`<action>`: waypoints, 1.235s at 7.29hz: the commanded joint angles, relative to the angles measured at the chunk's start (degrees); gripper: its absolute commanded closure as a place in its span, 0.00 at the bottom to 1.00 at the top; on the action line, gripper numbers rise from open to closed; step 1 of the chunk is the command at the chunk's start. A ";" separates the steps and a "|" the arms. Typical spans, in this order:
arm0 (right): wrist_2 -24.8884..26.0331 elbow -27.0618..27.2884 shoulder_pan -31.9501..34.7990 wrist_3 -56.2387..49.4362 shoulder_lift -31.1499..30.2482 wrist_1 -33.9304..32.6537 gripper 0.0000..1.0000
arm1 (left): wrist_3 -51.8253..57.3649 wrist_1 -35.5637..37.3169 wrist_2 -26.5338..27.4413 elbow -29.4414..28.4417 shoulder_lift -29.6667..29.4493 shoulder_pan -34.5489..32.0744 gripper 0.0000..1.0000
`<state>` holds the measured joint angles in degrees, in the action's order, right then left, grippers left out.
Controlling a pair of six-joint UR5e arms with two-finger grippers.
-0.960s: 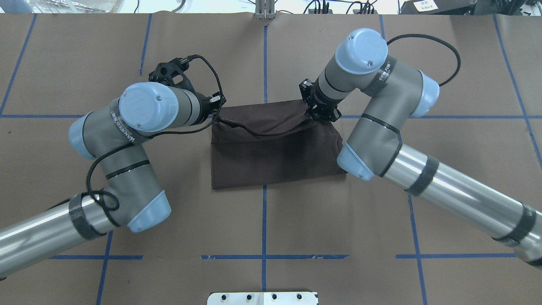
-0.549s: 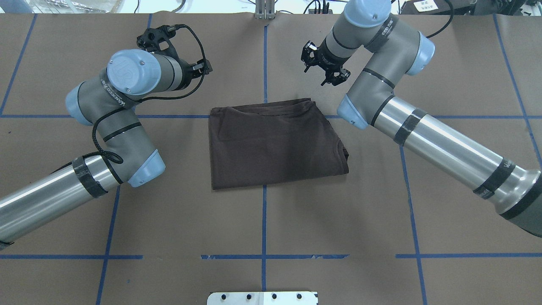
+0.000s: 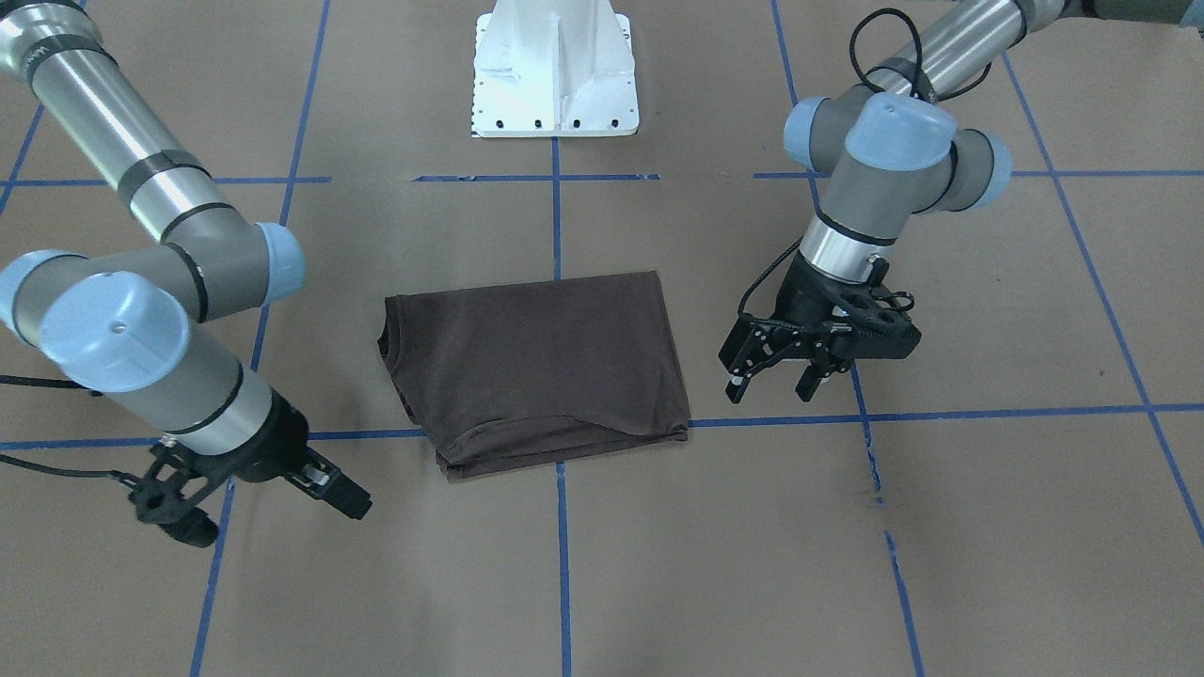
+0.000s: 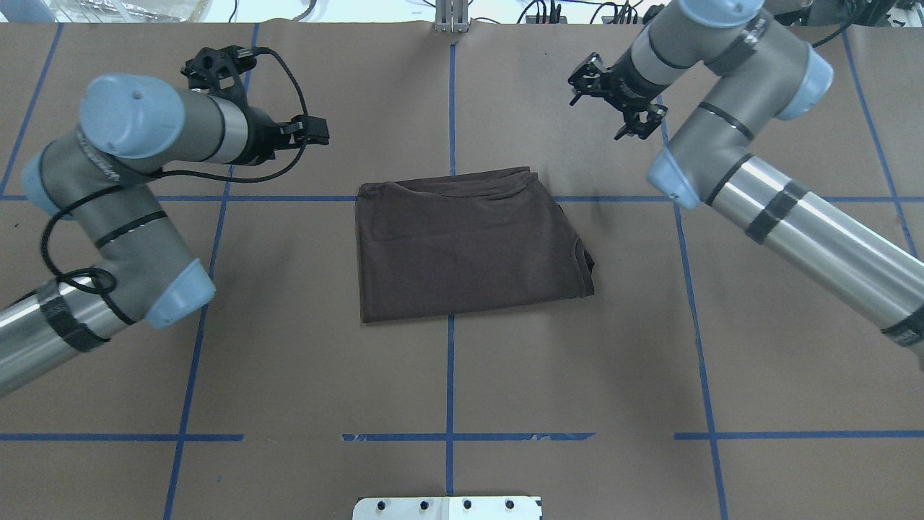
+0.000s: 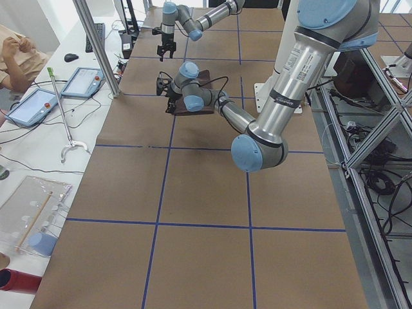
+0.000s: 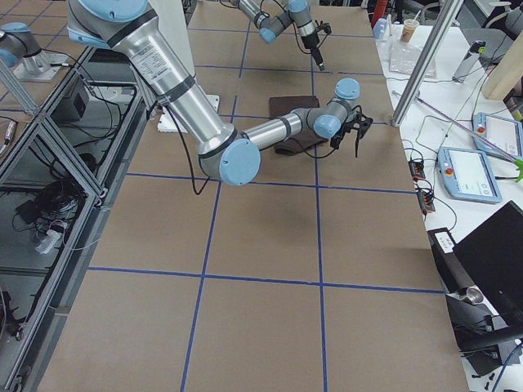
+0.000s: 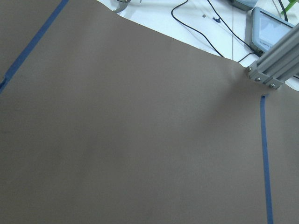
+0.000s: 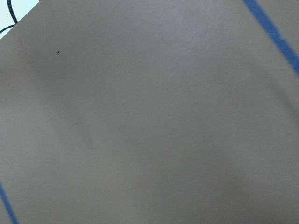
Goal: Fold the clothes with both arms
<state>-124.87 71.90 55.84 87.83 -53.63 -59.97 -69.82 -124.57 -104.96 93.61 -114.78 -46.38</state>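
Observation:
The dark brown T-shirt (image 4: 469, 245) lies folded into a flat rectangle at the table's middle, its collar at the right edge (image 4: 581, 256). It also shows in the front view (image 3: 536, 367). My left gripper (image 4: 314, 132) hangs open and empty, left of the shirt's far left corner; the front view (image 3: 769, 387) shows its fingers spread and pointing down. My right gripper (image 4: 639, 124) is open and empty, off the shirt's far right corner, also seen in the front view (image 3: 343, 498). Both wrist views show mostly brown paper and blue tape.
Brown paper with a blue tape grid (image 4: 451, 375) covers the table. The white bolted pedestal (image 3: 555, 75) stands at the near edge. An aluminium post (image 7: 273, 67) stands at the far edge, with cables and a tablet beyond. An operator sits at the side desk (image 5: 16, 55).
A second ago both grippers were at the shirt's far edge, which stood lifted. The edge now lies flat, and both arms have swung outward and further away from the shirt.

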 commanded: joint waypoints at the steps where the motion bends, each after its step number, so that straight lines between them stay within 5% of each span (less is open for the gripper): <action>1: -4.31 7.19 8.72 -18.73 -12.68 -0.06 0.00 | 21.03 -0.06 -15.72 4.56 11.11 -11.12 0.00; 4: -7.91 9.31 19.97 -46.36 -27.27 -0.14 0.00 | 45.13 0.29 -23.59 8.60 24.04 -26.25 0.00; 5: -8.19 9.22 23.32 -54.96 -29.40 -3.71 0.00 | 55.13 3.68 -30.15 7.83 26.17 -34.39 0.00; 6: -8.19 9.48 27.35 -64.27 -30.03 -9.14 0.00 | 65.32 9.37 -32.04 7.82 27.14 -39.96 0.00; 9: -8.28 12.62 33.54 -77.97 -31.79 -24.61 0.00 | 68.85 31.17 -31.44 8.34 24.26 -43.08 0.00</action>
<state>-133.07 82.43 87.19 14.71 -84.58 -77.85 -2.32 -102.03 -136.38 101.33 -89.30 -88.22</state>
